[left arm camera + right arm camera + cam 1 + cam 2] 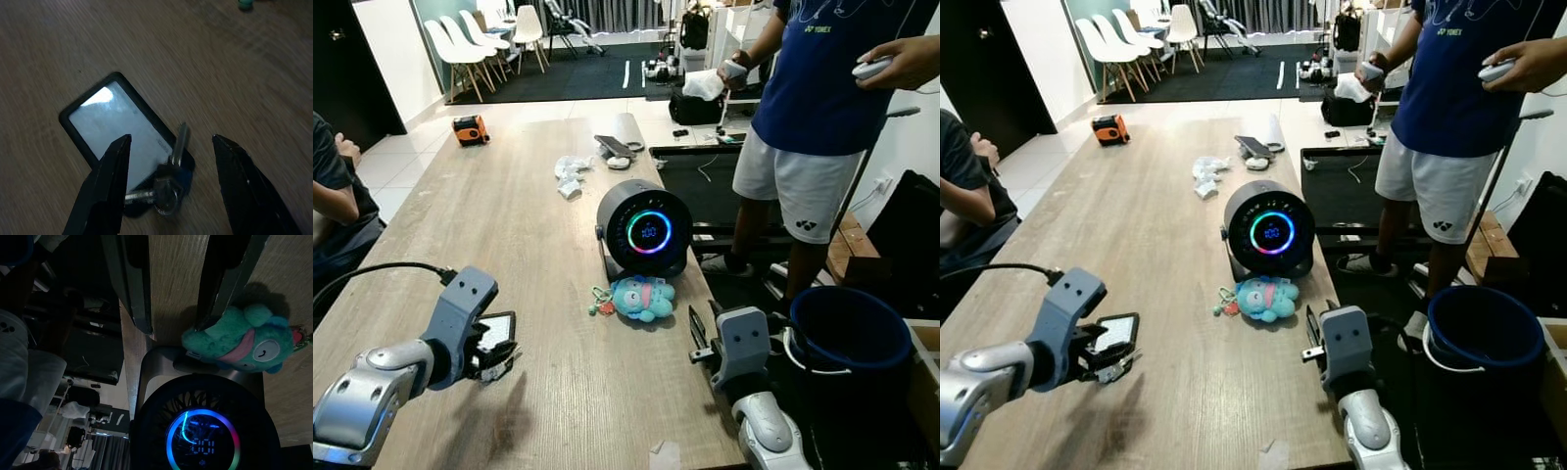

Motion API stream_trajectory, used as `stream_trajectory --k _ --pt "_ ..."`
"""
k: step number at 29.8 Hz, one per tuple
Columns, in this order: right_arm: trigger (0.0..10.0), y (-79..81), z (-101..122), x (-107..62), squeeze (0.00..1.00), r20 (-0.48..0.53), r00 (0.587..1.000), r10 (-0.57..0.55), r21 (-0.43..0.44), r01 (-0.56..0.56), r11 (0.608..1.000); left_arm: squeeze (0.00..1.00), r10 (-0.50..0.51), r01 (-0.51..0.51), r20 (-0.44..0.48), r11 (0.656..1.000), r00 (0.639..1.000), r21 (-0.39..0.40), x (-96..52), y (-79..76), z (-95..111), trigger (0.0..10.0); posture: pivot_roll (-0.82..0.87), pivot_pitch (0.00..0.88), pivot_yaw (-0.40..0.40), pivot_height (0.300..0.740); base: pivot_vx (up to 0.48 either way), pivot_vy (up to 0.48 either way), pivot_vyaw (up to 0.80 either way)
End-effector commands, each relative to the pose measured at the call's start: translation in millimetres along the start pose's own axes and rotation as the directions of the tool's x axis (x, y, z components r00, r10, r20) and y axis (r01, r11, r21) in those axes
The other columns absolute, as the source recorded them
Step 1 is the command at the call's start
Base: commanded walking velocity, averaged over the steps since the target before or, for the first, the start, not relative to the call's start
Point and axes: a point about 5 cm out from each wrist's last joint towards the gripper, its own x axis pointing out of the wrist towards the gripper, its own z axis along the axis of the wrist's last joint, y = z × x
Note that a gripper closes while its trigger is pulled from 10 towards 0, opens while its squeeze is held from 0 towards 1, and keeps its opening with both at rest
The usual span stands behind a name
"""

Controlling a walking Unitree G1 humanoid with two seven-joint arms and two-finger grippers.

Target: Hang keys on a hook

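A small bunch of silver keys (168,188) lies on the corner of a black-framed card holder (117,122) on the wooden table (509,225). My left gripper (171,139) hangs just above them, open, with one black finger (105,186) on each side of the keys and nothing held. From the head, the left gripper (496,357) is over the card holder (495,331) near the table's front left. My right gripper (171,323) stands open at the table's right edge, close to a teal plush toy (244,342), holding nothing.
A round black device with a glowing ring (646,230) stands behind the plush toy (641,297). A blue bucket (847,328) sits off the table's right edge. A person in a blue shirt (822,98) stands at right; another person (333,186) sits at left. Crumpled paper (570,174) lies farther back.
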Motion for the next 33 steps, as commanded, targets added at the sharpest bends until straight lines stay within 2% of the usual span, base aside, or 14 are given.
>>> stream_trajectory --k 1,2,3,5,8,9,10,12,13,14,21,28,32,33 --pt "10.0 0.0 -1 -1.9 0.0 -0.002 1.0 -0.005 0.008 0.005 1.0 0.0 0.008 -0.007 -0.024 0.999 1.0 0.044 -6.2 4.1 -2 10.0 0.07 0.136 0.116 0.74 0.0 0.0 0.0" --pt "10.0 0.3 -1 -1.8 0.0 -0.001 1.0 -0.004 0.008 0.004 1.0 0.0 0.039 -0.037 -0.03 0.997 0.999 0.071 -6.2 9.6 -5 9.3 0.07 0.139 0.115 0.74 0.0 0.0 0.0" --pt "10.0 0.3 -1 -1.8 0.0 -0.001 1.0 -0.004 0.008 0.004 1.0 0.0 0.039 -0.037 -0.03 0.997 0.999 0.071 -6.2 9.6 -5 9.3 0.07 0.139 0.115 0.74 0.0 0.0 0.0" --pt "10.0 0.8 0 -1.8 0.0 -0.001 1.0 -0.004 0.01 0.004 1.0 0.0 0.084 -0.077 -0.048 0.988 0.995 0.131 -6.8 18.0 -12 9.1 0.07 0.143 0.116 0.74 0.0 0.0 0.0" --pt "10.0 0.7 0 -2.0 0.0 -0.002 1.0 -0.004 0.011 0.004 1.0 0.0 0.088 -0.08 -0.054 0.986 0.995 0.147 -6.7 18.6 -15 8.9 0.07 0.145 0.116 0.74 0.0 0.0 0.0" --pt "10.0 0.7 -1 -2.1 0.0 -0.002 1.0 -0.003 0.011 0.003 1.0 0.0 0.093 -0.082 -0.059 0.983 0.994 0.164 -6.0 18.7 -16 8.2 0.07 0.147 0.114 0.74 0.0 0.0 0.0" --pt "10.0 0.8 -1 -2.2 0.0 -0.003 1.0 -0.003 0.011 0.003 1.0 0.0 0.096 -0.083 -0.062 0.981 0.993 0.175 -5.5 18.7 -17 8.2 0.07 0.147 0.114 0.74 0.0 0.0 0.0" --pt "10.0 0.8 -1 -2.3 0.0 -0.003 1.0 -0.003 0.011 0.003 1.0 0.0 0.097 -0.083 -0.065 0.979 0.993 0.184 -5.3 18.8 -18 8.2 0.07 0.147 0.114 0.74 0.0 0.0 0.0" --pt "10.0 0.8 -1 -2.2 0.0 -0.003 1.0 -0.002 0.011 0.003 1.0 0.0 0.094 -0.08 -0.067 0.979 0.993 0.186 -4.6 18.1 -19 7.5 0.07 0.147 0.114 0.74 0.0 0.0 0.0" --pt "10.0 0.7 -1 -2.1 0.0 -0.003 1.0 -0.003 0.011 0.003 1.0 0.0 0.087 -0.073 -0.069 0.98 0.994 0.186 -3.7 16.5 -20 7.4 0.06 0.149 0.113 0.74 0.0 0.0 0.0" --pt "10.0 0.0 -1 -2.5 0.0 -0.004 1.0 -0.004 0.008 0.004 1.0 0.0 0.06 -0.043 -0.085 0.98 0.995 0.193 -3.0 13.1 -28 7.3 0.06 0.15 0.113 0.74 0.0 0.0 0.0" --pt "10.0 0.4 -1 -2.3 0.0 -0.005 1.0 -0.002 0.009 0.002 1.0 0.0 0.043 -0.027 -0.078 0.981 0.996 0.192 -9.1 18.1 -28 6.9 0.07 0.15 0.112 0.74 0.0 0.0 0.0" --pt "10.0 1.0 -1 -1.7 0.0 -0.004 1.0 0.0 0.011 0.0 1.0 0.0 0.055 -0.037 -0.081 0.976 0.995 0.214 -10.5 21.7 -30 5.8 0.07 0.15 0.111 0.74 0.0 0.0 0.0" --pt "10.0 1.2 -1 -1.6 0.0 -0.004 1.0 0.0 0.011 0.0 1.0 0.0 0.056 -0.037 -0.082 0.975 0.995 0.218 -10.7 22.1 -31 5.8 0.07 0.15 0.111 0.74 0.0 0.0 0.0"
